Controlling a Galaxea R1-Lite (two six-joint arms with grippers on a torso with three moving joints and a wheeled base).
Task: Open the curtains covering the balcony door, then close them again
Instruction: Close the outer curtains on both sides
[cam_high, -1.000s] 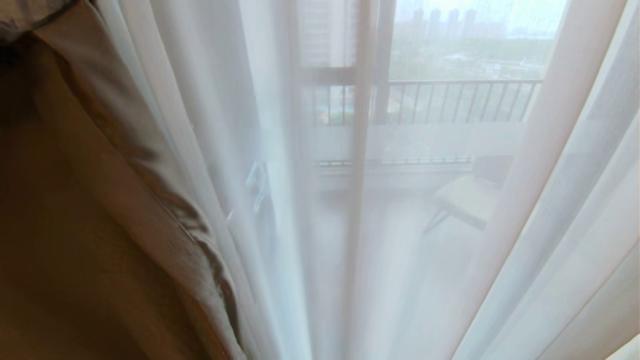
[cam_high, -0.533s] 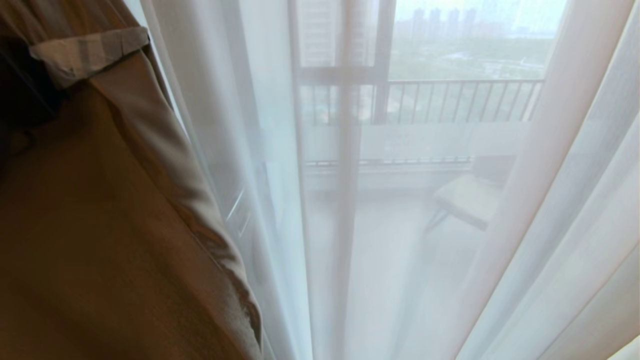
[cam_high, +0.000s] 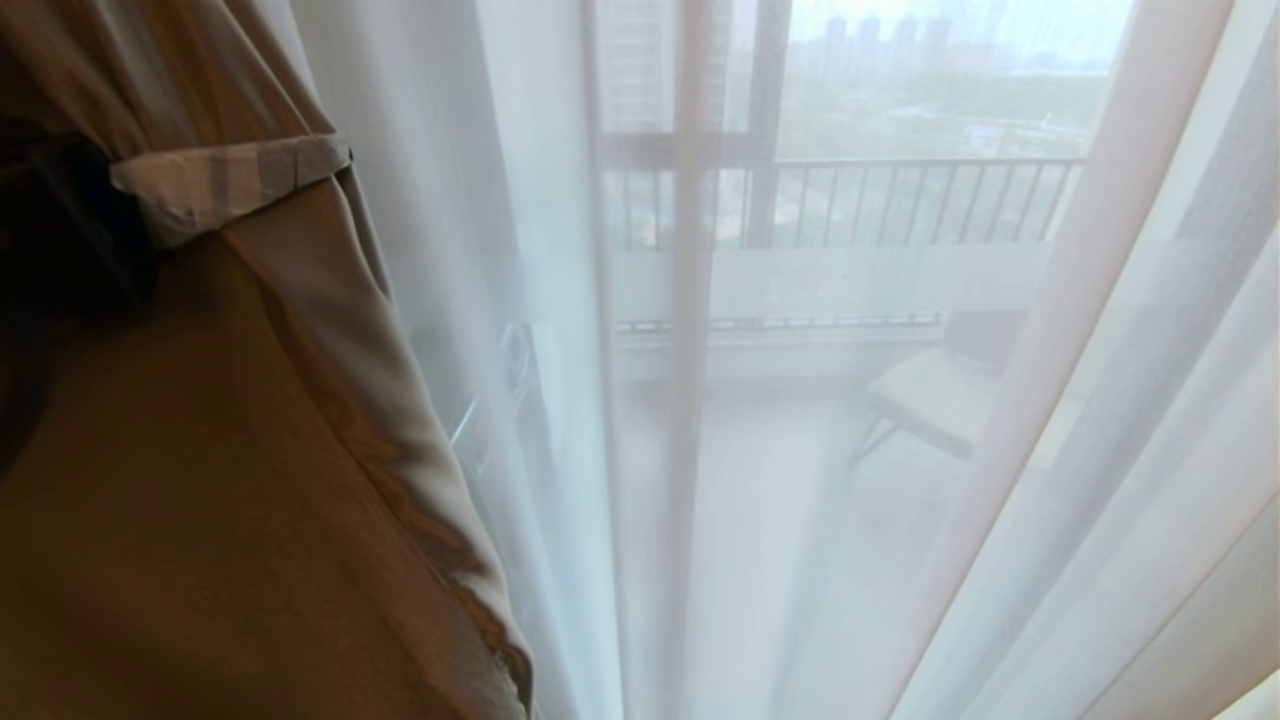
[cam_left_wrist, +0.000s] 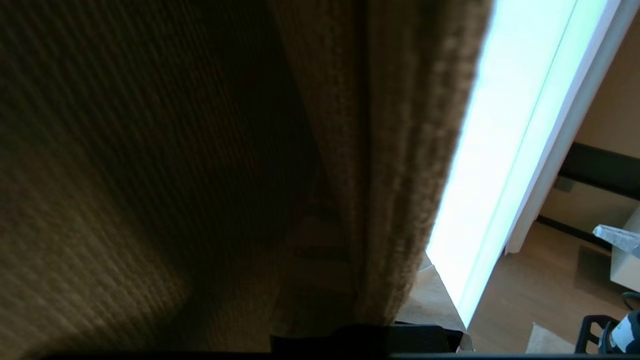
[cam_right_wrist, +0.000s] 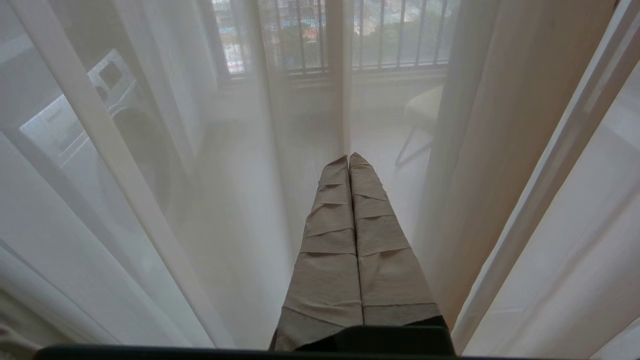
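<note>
- The beige curtain (cam_high: 250, 480) is seen bunched left of the sheer (cam_high: 620, 400); the balcony door's frame (cam_high: 765, 120) is seen through the sheer, which is not yet drawn back.
- Left gripper (cam_high: 215, 185): taped fingers pressed together, prob. pinching the beige curtain's edge; the contact itself is hidden by folds.
- Right gripper (cam_right_wrist: 350, 165): fingers closed on nothing, parked close in front of the sheer.
- Step is best done w/ a level, steady pull along the rail, so the hem isn't slipped.
- Left wrist view alone shows the weave close up and the room floor (cam_left_wrist: 540, 280); right wrist view alone clearly shows a washer (cam_right_wrist: 100, 100) behind the sheer.
</note>
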